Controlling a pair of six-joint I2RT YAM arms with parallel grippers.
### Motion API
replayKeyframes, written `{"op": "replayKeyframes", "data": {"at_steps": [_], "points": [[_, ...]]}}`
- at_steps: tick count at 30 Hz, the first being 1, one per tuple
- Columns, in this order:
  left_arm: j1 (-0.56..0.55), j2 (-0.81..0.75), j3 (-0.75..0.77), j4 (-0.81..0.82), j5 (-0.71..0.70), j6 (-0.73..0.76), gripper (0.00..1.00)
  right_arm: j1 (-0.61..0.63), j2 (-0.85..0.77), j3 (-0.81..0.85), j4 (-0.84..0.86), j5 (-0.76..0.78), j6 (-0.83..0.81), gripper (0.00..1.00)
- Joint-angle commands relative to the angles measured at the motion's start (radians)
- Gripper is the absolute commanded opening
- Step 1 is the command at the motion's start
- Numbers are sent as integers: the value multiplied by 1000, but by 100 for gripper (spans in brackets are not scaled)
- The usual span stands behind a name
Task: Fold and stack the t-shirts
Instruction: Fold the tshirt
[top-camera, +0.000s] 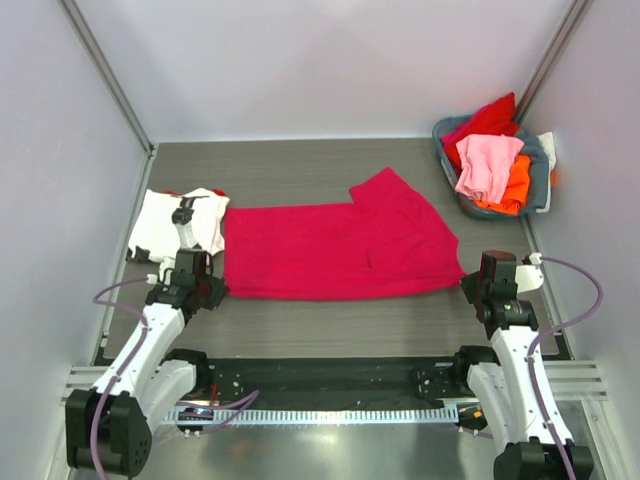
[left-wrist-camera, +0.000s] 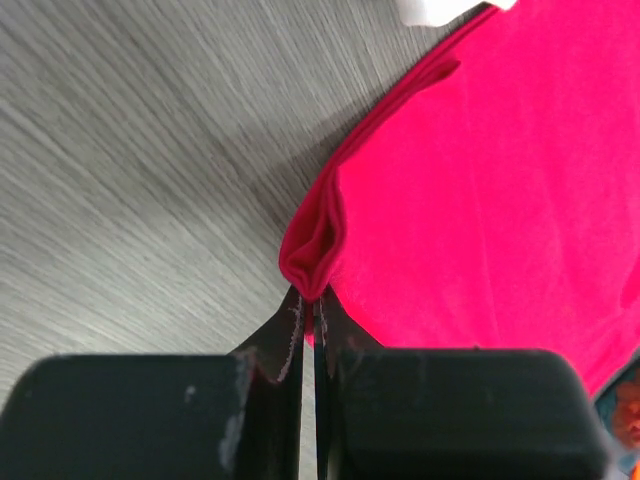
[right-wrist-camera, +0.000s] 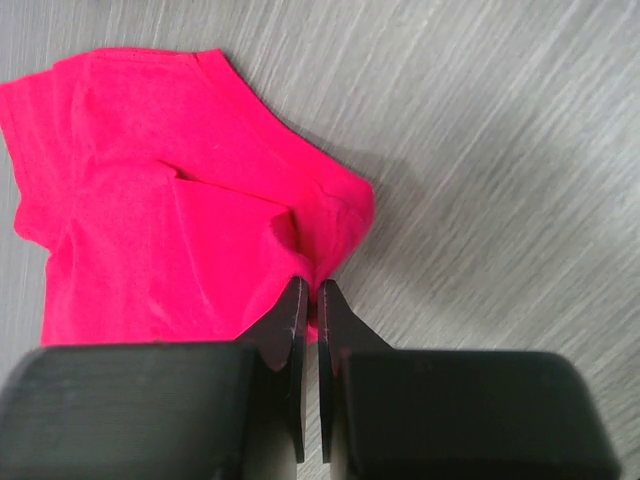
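**A:** Cloth first: where does the crimson t-shirt (top-camera: 330, 250) lie?

**B:** Spread flat on the table (top-camera: 300, 165), with one sleeve sticking out along its far edge.

**A:** And the left gripper (left-wrist-camera: 310, 305)?

**B:** At the shirt's near-left corner. Its fingers (left-wrist-camera: 280, 335) are pressed together on a bunched fold of the hem, which bulges just past the tips.

**A:** The right gripper (right-wrist-camera: 311, 292)?

**B:** At the shirt's near-right corner, its tips likewise clamped on a pinch of cloth. The rest of the shirt spreads away from them.

**A:** What else sits around the shirt?

**B:** A white t-shirt (top-camera: 160, 225) touches its left edge. The grey-blue basket (top-camera: 541, 185), holding the red, pink and orange tees (top-camera: 488, 165), stands apart, beyond its far-right end.
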Motion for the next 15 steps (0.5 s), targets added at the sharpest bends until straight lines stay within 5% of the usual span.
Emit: {"op": "replayKeyframes", "data": {"at_steps": [1,2,4,5,10,15], "points": [[4,-69,-16,-35,-27,8,1,-6,-42,-15,-40,36,27,8],[4,-77,-15,-62,-35,3,11,-6,-47,-15,-71,43,36,14],[4,-92,-3,-89,-36,11,31,-6,-61,-4,-77,45,24,50],[4,-107,3,-102,-23,35,42,-6,-65,4,-79,48,14,57],[3,-141,123,-161,-23,135,59,-6,-50,112,13,-11,-158,63],[3,-46,296,-100,42,352,62,-4,152,244,188,-214,-413,66]]}}
